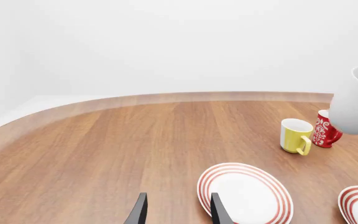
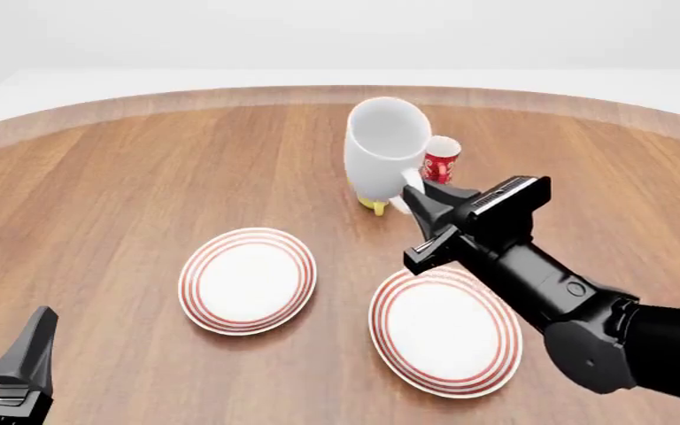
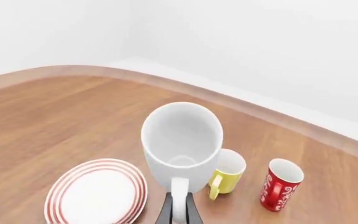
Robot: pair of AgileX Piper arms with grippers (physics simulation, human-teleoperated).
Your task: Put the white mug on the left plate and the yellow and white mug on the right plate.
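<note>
white mug (image 2: 384, 150), rigid and slick-glazed, hangs above the worktop (image 2: 127, 177), its handle pinched by the right tool (image 3: 179, 212); a thin hold, likely to swing. left tool (image 1: 175, 210) spread, idle.

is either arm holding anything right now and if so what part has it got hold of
The right gripper holds the white mug by its loop handle, lifted off the table. The left gripper is open and holds nothing.

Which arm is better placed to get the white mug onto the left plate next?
The right. Its pincer is shut on the white mug by the handle, lifted above the table. The left pincer is open, holding nothing, low beside the left plate.
</note>
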